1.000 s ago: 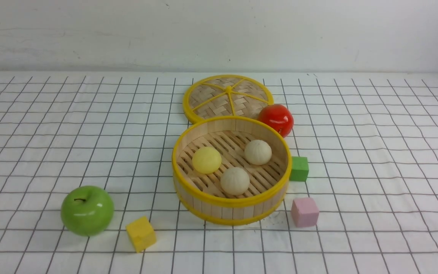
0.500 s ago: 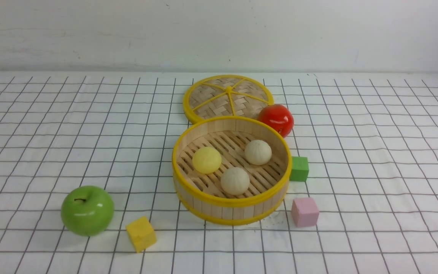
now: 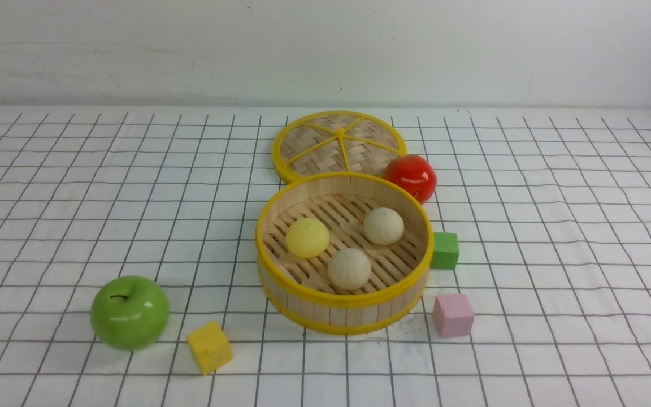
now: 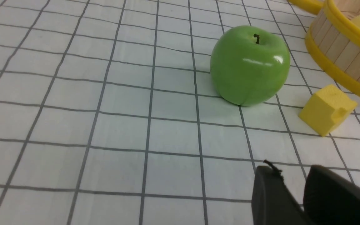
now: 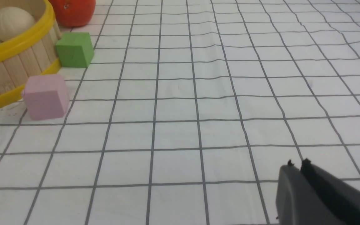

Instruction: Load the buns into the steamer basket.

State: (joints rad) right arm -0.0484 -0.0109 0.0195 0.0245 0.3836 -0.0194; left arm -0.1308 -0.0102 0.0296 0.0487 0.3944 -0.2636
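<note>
The steamer basket (image 3: 341,314) stands mid-table, round, of pale wood with yellow rims. Three buns lie on its slats: a pale yellow one (image 3: 307,237) and two cream ones (image 3: 383,225) (image 3: 349,268). Neither arm shows in the front view. In the left wrist view my left gripper (image 4: 289,168) hovers low over the cloth, open, nothing between its fingers, with the basket wall (image 4: 342,53) off to one side. In the right wrist view my right gripper (image 5: 297,164) is shut and empty, well away from the basket (image 5: 11,62) and a cream bun (image 5: 11,22).
A flat woven lid (image 3: 338,144) lies behind the basket, with a red tomato (image 3: 410,178) beside it. A green apple (image 3: 129,312) and a yellow cube (image 3: 209,346) sit front left. A green cube (image 3: 445,250) and a pink cube (image 3: 452,315) sit at the basket's right.
</note>
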